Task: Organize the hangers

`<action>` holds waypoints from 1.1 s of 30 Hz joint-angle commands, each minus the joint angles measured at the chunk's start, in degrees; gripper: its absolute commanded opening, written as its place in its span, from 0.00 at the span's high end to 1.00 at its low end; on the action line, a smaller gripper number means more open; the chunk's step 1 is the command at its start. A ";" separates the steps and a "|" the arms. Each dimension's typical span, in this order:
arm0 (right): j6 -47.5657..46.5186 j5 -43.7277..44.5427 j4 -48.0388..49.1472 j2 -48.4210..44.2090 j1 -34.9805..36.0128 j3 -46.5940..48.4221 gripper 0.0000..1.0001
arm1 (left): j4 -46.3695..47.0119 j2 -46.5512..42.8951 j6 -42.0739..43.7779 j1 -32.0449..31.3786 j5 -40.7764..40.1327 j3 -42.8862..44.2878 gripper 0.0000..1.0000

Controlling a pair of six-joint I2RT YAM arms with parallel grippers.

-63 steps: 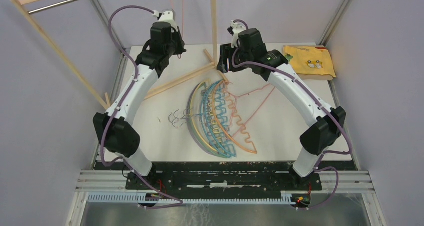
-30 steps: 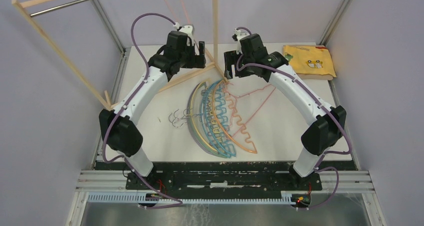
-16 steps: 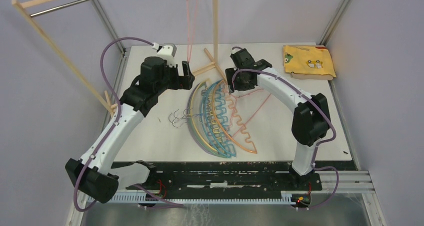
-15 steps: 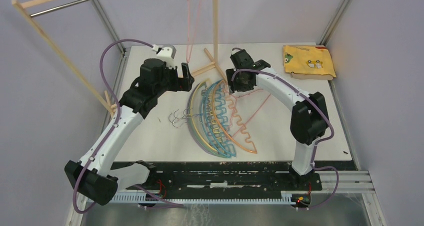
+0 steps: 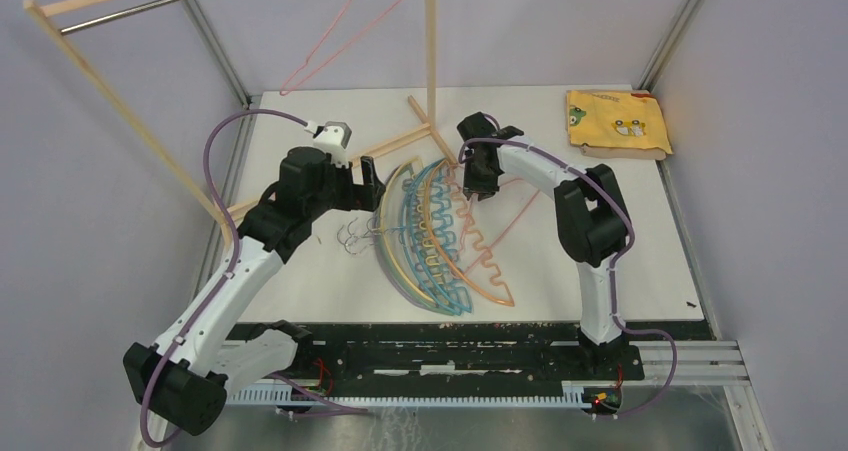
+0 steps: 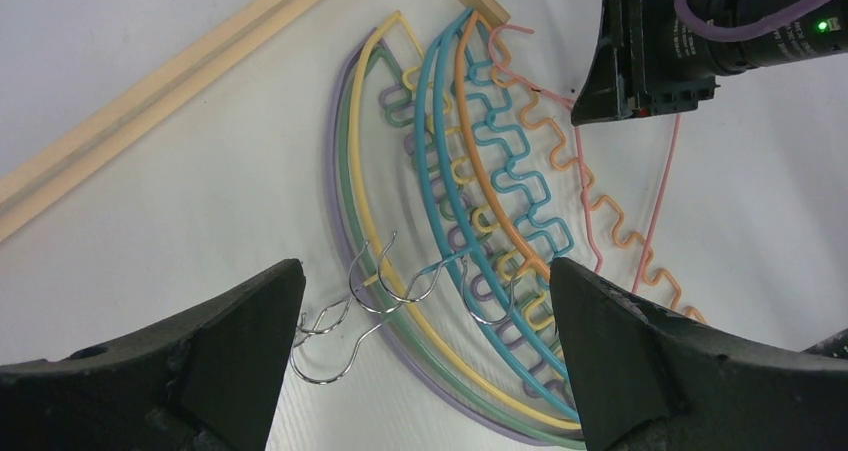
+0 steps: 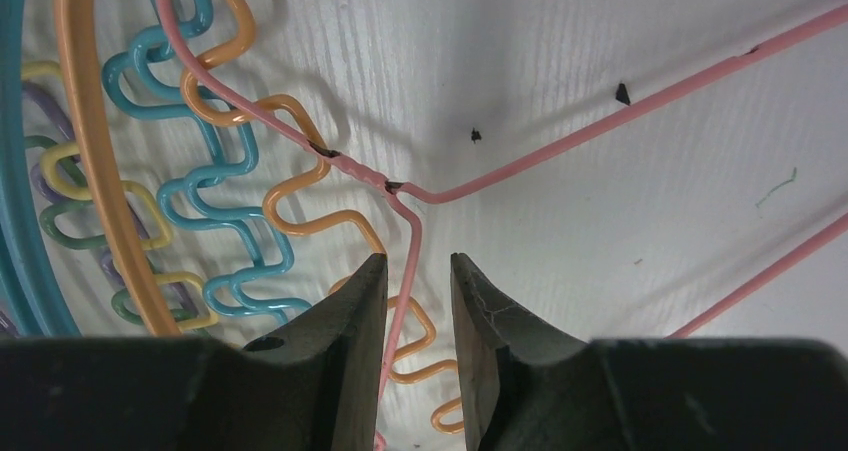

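Left end effector (image 6: 427,271) spread wide above the hangers (image 5: 430,231), fanned on the desk (image 5: 300,271) just nearside of the rack foot (image 5: 425,126); right end effector (image 7: 412,271), jaws narrowed but not yet pinching, straddles the pink hanger (image 7: 600,121) at its stem; likely light, springy, slippery wire; grip beside the twisted joint.

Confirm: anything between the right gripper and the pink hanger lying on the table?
Nothing visible. The right gripper straddles the pink hanger just past its twisted neck, jaws not closed on it. The orange hanger crosses that wire close by and might get caught.
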 commanded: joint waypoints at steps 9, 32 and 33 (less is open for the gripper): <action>2.66 1.78 2.22 5.60 -0.17 3.57 0.66 | 3.61 -3.14 -2.47 -0.05 2.92 -3.40 0.01; 2.71 3.88 7.33 -19.19 -0.71 -0.37 0.99 | 21.58 -2.74 -8.79 -0.40 23.09 -10.20 0.01; 3.28 3.02 7.66 -19.09 -0.63 -0.17 0.99 | 23.65 -2.43 -9.58 -0.58 22.56 -10.88 0.00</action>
